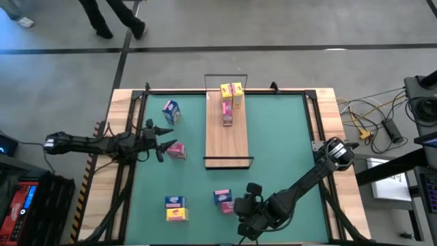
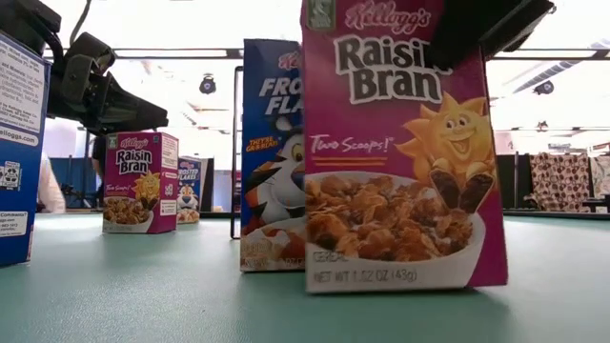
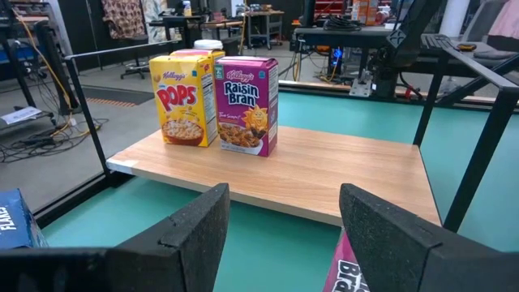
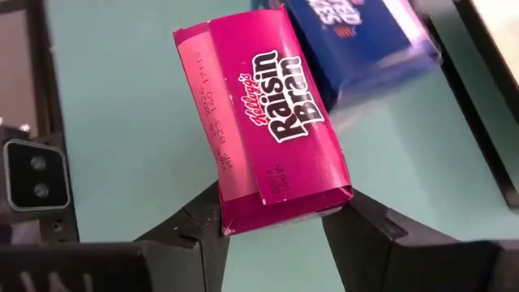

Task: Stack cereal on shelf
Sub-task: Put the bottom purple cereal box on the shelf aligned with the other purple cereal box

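The right gripper (image 4: 276,223) has its fingers pinched on the magenta Raisin Bran box (image 4: 263,122), a blue Frosted Flakes box (image 4: 357,40) just beyond it. Best lift straight up, gently: thin glossy cardboard dents. The left gripper (image 3: 284,219), partly spread and empty, faces the smooth wooden shelf (image 3: 340,174) ahead.

Magenta Raisin Bran box (image 4: 268,122), blue Frosted Flakes box (image 2: 272,152), yellow Pops box (image 3: 185,97), light-brown shelf (image 1: 227,140), green table (image 1: 287,143).
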Motion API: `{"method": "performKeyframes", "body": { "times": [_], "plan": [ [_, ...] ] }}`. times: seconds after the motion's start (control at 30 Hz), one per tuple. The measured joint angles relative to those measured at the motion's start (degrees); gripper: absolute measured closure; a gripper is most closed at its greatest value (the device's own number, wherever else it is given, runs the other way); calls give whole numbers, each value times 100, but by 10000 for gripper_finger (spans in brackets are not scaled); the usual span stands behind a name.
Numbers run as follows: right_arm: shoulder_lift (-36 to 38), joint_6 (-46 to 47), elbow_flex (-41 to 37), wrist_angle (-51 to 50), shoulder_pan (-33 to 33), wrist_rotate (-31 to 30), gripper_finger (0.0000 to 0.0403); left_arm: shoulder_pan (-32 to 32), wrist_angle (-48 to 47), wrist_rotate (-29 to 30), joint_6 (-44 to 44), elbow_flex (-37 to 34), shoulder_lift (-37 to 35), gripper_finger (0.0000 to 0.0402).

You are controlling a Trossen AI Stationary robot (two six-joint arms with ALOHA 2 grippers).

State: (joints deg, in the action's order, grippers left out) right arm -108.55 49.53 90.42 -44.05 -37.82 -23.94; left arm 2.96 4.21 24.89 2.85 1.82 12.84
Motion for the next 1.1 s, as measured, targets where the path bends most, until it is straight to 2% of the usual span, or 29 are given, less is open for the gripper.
{"method": "performKeyframes", "body": {
  "times": [0.23,0.37,0.73,1.1],
  "plan": [
    [12,1473,229,-988,-37,36,243,0,-1,-1,2,1,0,184],
    [26,1983,299,-1441,-104,140,243,0,0,1,0,-1,0,184],
    [260,3983,290,-2785,-513,173,244,0,0,-1,2,1,-2,184],
    [532,5339,99,-3925,-745,144,244,0,0,1,0,0,0,184]
  ]
}}
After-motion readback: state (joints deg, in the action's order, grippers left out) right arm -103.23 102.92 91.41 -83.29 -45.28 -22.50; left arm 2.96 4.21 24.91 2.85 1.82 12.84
